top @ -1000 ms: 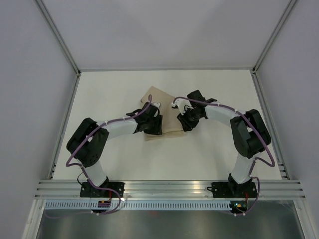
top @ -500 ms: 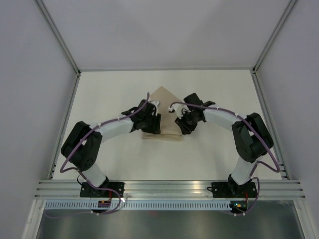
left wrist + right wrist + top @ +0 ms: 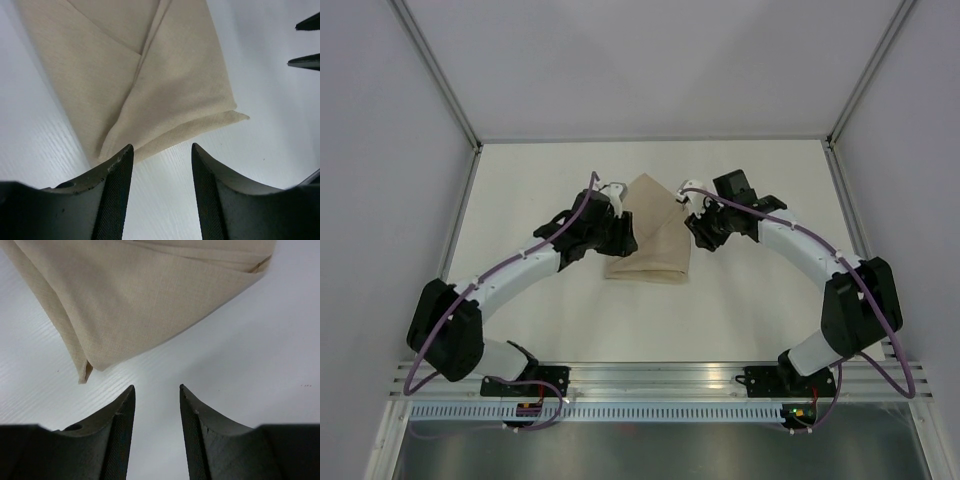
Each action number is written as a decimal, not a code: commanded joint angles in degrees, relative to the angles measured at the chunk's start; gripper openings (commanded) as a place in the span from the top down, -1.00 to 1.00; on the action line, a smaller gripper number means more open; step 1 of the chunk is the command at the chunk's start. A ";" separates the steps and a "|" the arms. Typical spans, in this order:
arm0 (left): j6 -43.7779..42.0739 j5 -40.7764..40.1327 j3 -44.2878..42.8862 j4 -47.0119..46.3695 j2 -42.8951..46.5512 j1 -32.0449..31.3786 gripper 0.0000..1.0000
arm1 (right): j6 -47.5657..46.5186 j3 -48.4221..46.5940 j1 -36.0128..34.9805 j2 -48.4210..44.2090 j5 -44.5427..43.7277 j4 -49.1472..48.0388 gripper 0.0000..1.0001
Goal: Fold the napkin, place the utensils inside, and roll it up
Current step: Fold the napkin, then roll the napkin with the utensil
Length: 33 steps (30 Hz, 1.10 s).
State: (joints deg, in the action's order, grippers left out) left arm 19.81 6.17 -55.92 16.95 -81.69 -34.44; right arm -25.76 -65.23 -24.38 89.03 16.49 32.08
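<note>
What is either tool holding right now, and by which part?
Nothing: the left tool and right tool are open and empty, the napkin lying before them.

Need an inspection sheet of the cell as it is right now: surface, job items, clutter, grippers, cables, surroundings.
Surface: white table, bare apart from the cloth.
Napkin: beige, folded into overlapping layers, lying flat mid-table between the two arms.
Utensils: nothing seen.
Clutter: nothing seen.
Left gripper: open, empty, at the napkin's left edge.
Right gripper: open, empty, bare table between its fingers, napkin just ahead.
Cables: purple cables run along both arms, with a loop at each wrist.
Surroundings: plain white walls on three sides, aluminium rail along the near edge carrying both bases.
</note>
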 commanded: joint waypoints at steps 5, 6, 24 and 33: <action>5.76 -4.15 -1.03 -1.30 7.42 6.75 -0.11 | -2.88 -3.41 -3.21 0.88 2.67 -5.00 0.06; 6.63 -4.94 -0.51 -2.26 8.64 6.84 -0.11 | -3.50 -1.58 -4.70 0.53 1.89 -6.14 0.06; 9.72 -8.19 14.61 -9.48 25.18 7.01 -0.17 | -5.00 2.57 -19.38 5.36 -6.73 -18.09 -0.18; 6.21 -10.74 13.12 -7.99 25.79 7.01 -0.18 | -5.00 1.16 -21.93 11.42 -8.93 -22.32 -0.32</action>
State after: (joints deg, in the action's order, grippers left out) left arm 27.44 -2.98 -41.08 10.20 -57.01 -27.40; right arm -30.46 -62.78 -45.63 99.22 8.93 12.82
